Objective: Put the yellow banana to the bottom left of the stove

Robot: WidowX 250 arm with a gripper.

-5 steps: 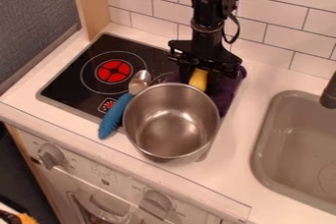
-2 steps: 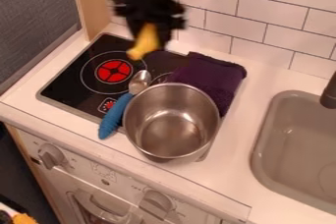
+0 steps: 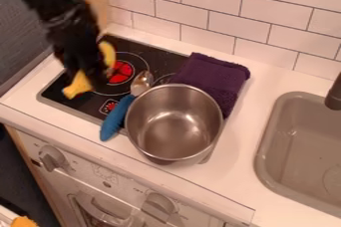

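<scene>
1. Done, as I judge it: I have the yellow banana [image 3: 79, 85] in my grip. My gripper [image 3: 95, 75] is clamped around its middle, with one end poking out to my lower left and the other to my upper right.
2. Also done, by my reckoning: the carry across. I am at the left part of the stove [image 3: 86, 103], with the red burner [image 3: 121, 73] just to my right. Whether the banana touches the glass below me, I cannot tell.
3. Left to do: the exact placing. The stove's bottom-left corner lies below me and a little to my left, so I judge that only a short shift that way remains, then a lowering.
4. Left after that: letting go and backing off, since the banana is in my clamp and not yet released.
5. No part of the job, I think: the blue-handled spoon [image 3: 116, 117] to my lower right, the metal pot [image 3: 174, 126] beyond it, and the purple cloth [image 3: 213, 79] well to my right.
</scene>
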